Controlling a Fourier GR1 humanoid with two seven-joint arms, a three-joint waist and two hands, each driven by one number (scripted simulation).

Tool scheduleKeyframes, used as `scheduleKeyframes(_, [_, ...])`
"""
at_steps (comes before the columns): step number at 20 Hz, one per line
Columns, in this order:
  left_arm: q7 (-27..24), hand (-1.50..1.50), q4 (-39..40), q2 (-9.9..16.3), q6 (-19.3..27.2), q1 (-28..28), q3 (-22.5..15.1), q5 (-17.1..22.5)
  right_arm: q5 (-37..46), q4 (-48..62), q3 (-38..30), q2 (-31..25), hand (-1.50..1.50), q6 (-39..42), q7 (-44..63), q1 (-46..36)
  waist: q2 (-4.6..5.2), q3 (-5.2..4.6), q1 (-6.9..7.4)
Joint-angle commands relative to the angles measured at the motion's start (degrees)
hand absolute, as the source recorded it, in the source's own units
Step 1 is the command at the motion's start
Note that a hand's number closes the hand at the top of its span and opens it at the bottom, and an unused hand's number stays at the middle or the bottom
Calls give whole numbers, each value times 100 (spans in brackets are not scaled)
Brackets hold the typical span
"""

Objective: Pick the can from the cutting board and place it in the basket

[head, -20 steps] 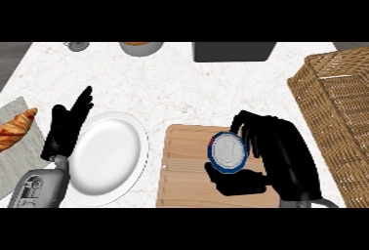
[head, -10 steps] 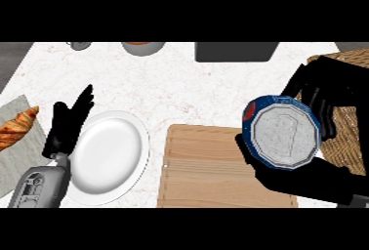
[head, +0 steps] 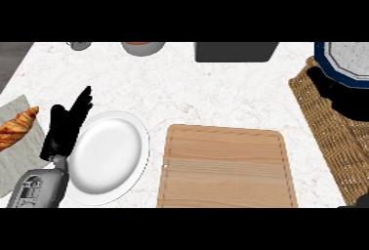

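Left edge: a croissant (head: 16,128) lies on a grey cloth (head: 18,154). Just right of it my left hand (head: 66,128) rests at the rim of the white plate (head: 108,157), fingers (head: 81,103) straight and pointing far, holding nothing. It has no part in this job.

Centre: the cutting board (head: 227,167) lies bare on the marble surface (head: 216,93), wood grain running left to right. Nothing stands on it now. Along the far edge I note a small grey cup (head: 79,45), a bowl (head: 143,47) and a dark box (head: 235,51), all well away from the work.

Right: the can (head: 347,62) is up in the far right corner, its pale top and blue rim turned toward the camera, cut by the picture's edge. My right hand (head: 344,100) shows as a dark mass just near of the can; I judge it carries the can, though I cannot make out how the fingers are set. The wicker basket (head: 326,128) runs along the right side, and the can hangs over its far end.

Key relation: the can is already above the basket, with the basket's opening near and below it. I judge the carry nearly done; lowering and letting go remain.
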Motion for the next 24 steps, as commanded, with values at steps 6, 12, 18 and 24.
scheduleKeyframes(6, [2, 0, 1, 40, -56, -82, 58, 52, 415, 1541, -298, -1935, 150, 1312, -384, 42, 46, 3, -11])
scheduleKeyframes(12, [309, 0, -333, 105, -186, -70, 47, 114, 640, 2185, -739, -2724, 150, 1069, -1420, 628, 44, 13, 58])
scheduleKeyframes(18, [222, 0, 107, -163, 42, -362, -28, -55, 374, 2812, -1390, -3370, 150, 847, -2841, 1222, 45, 12, 13])
scheduleKeyframes(24, [-291, 0, 253, -53, 1, -46, 82, -123, 282, 3313, -1767, -3361, 150, 261, -4081, 2111, 40, 13, 21])
